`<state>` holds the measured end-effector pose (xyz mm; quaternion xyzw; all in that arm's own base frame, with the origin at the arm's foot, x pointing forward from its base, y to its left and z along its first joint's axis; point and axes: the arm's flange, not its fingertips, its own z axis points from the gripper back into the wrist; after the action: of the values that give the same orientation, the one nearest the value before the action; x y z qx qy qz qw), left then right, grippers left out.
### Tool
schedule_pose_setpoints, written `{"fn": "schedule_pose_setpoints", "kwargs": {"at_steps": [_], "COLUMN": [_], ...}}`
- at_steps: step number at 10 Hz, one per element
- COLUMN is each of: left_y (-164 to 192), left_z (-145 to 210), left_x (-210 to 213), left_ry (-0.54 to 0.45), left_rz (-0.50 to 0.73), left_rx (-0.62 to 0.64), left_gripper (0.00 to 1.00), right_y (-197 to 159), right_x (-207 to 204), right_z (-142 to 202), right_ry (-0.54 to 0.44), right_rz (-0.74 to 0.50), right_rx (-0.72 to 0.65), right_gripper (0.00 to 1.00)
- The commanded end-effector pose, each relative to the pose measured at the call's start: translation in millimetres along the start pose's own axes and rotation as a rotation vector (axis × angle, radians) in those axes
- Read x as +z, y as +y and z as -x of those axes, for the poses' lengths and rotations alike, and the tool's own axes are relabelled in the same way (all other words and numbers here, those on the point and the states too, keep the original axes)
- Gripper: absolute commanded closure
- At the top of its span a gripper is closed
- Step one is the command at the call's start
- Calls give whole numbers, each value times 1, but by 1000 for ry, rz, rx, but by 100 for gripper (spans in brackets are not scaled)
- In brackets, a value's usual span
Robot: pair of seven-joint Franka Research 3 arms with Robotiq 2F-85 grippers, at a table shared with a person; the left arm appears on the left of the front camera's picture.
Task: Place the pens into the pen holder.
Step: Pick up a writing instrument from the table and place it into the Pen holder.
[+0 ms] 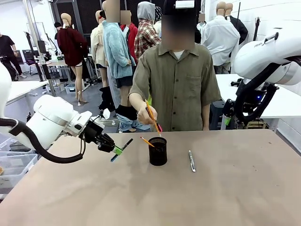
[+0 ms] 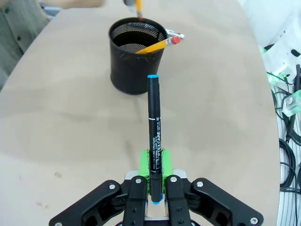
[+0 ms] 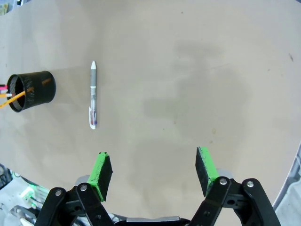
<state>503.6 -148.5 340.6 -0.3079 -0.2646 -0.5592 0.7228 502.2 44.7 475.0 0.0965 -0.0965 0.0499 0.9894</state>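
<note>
Roughly halfway, I'd say. One orange pencil already leans in the pen holder, and the person's hand holds a second pencil right above it. The left gripper is clamped on the black marker, near the holder but not in yet. The silver pen lies on the worktop beside the holder, while the right gripper hangs wide open and empty.

1. Holder, frame centre: black mesh.
2. Marker: black, blue end, white print.
3. Pencil: orange, pink eraser.
4. Pen: silver-grey, white.
5. Right pads: green.
6. Table: tan.
7. Shirt: olive.
</note>
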Motion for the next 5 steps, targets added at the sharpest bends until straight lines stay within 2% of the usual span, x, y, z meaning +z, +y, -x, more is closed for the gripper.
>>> {"fn": "schedule_pose_setpoints", "kwargs": {"at_steps": [1, 3, 5], "left_y": [-30, -84, -119], "left_z": [11, 31, 60], "left_x": [49, 119, 166], "left_ry": [28, 3, -18], "left_rz": [-66, -142, -243], "left_rx": [-24, -30, 65], "left_gripper": [100, 100, 100], "right_y": [-1, -1, -1], "right_x": [-2, -2, -2], "right_z": [-1, -1, -1], "right_ry": [-17, -17, -17], "right_rz": [-21, -21, -21], "right_rx": [11, 11, 11], "right_gripper": [11, 11, 11]}}
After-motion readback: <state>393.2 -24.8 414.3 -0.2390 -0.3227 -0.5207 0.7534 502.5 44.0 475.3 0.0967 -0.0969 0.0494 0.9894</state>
